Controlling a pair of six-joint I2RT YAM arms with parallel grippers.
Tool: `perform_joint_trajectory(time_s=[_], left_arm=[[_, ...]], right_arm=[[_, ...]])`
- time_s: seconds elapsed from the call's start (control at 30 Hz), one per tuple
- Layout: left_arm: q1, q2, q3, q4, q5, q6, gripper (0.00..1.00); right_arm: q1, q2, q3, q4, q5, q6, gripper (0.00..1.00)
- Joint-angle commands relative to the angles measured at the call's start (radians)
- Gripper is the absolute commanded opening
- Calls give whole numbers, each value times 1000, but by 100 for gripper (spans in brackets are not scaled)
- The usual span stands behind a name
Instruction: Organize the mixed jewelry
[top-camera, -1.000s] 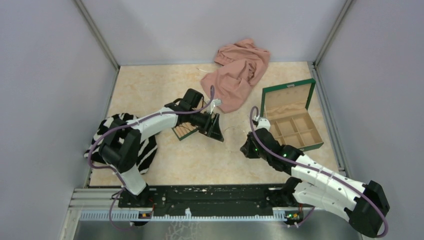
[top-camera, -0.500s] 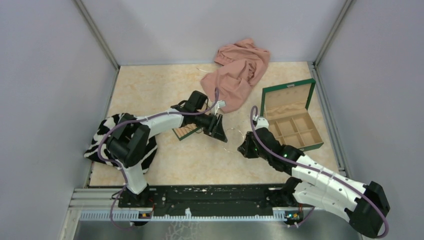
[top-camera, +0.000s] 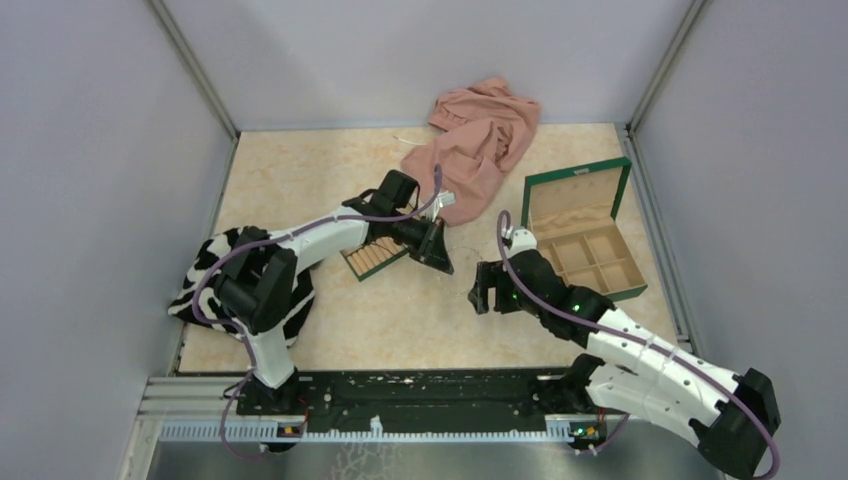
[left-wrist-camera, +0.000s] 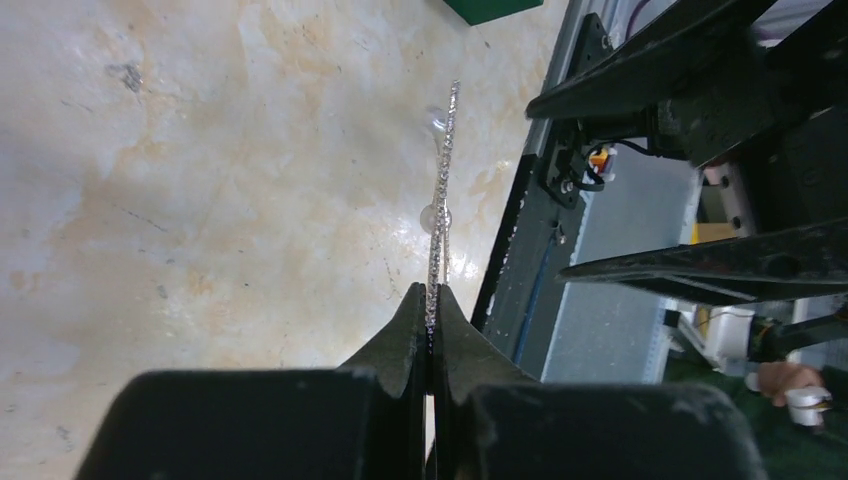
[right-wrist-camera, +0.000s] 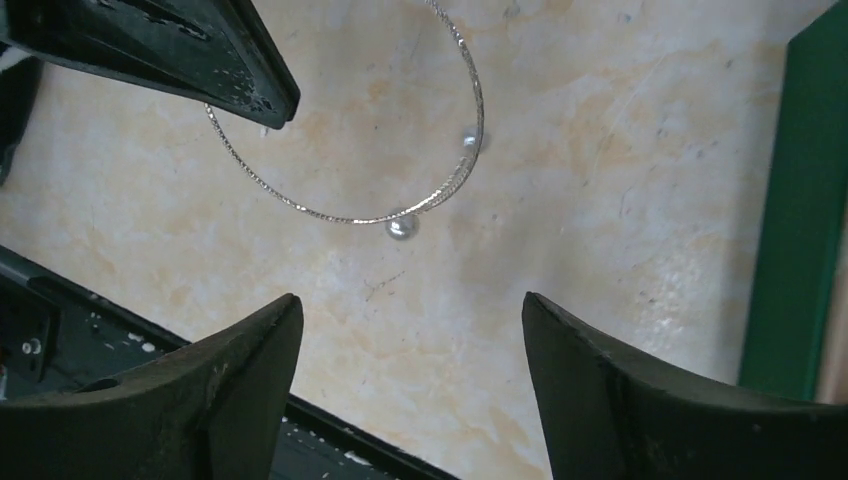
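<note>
From the mixed jewelry I see a thin silvery loop (right-wrist-camera: 350, 216) with two small bead ends, hanging just above the beige tabletop. My left gripper (left-wrist-camera: 432, 292) is shut on its rim, and the loop (left-wrist-camera: 443, 170) runs edge-on out of the fingertips. In the top view the left gripper (top-camera: 441, 263) sits beside the slotted tray (top-camera: 372, 257). My right gripper (right-wrist-camera: 411, 300) is open with nothing between its fingers, a little short of the loop. From above, the right gripper (top-camera: 480, 293) faces the left one across a small gap.
The green wooden compartment box (top-camera: 575, 168) stands open just behind the right arm. A pink cloth (top-camera: 475, 140) lies at the back. A zebra-striped cloth (top-camera: 205, 275) lies under the left arm. The black front rail (right-wrist-camera: 60, 330) runs along the near edge.
The left gripper moved right and closed on the loop. The right gripper, shut a moment ago, opened wide, let go of the loop and rose slightly.
</note>
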Motion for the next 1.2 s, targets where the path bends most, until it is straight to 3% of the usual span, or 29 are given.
perform_joint_trajectory(time_s=[0.0, 0.23, 0.5, 0.67, 0.93, 1.03, 1.13, 1.17], left_arm=[[-1, -33, 103, -176, -20, 179, 0], [-1, -101, 174, -320, -29, 294, 0], [-1, -179, 184, -356, -3, 337, 0], [-1, -187, 192, -365, 16, 341, 0], [-4, -187, 193, -376, 18, 339, 0], [-5, -182, 199, -376, 22, 334, 0], [-7, -186, 201, -359, 12, 329, 1], [-8, -187, 203, -355, 6, 326, 9]], right_arm=[[-46, -65, 135, -5, -40, -183, 83], [-49, -69, 164, 55, -44, -269, 83], [-49, -73, 94, 223, 25, -264, 71], [-49, -46, 77, 275, -21, -246, 62], [-48, -65, 13, 417, -20, -175, 29], [-48, -40, 31, 395, -18, -183, 3], [-48, -9, 50, 371, 7, -187, 0], [-49, -5, 50, 368, 14, -187, 0]])
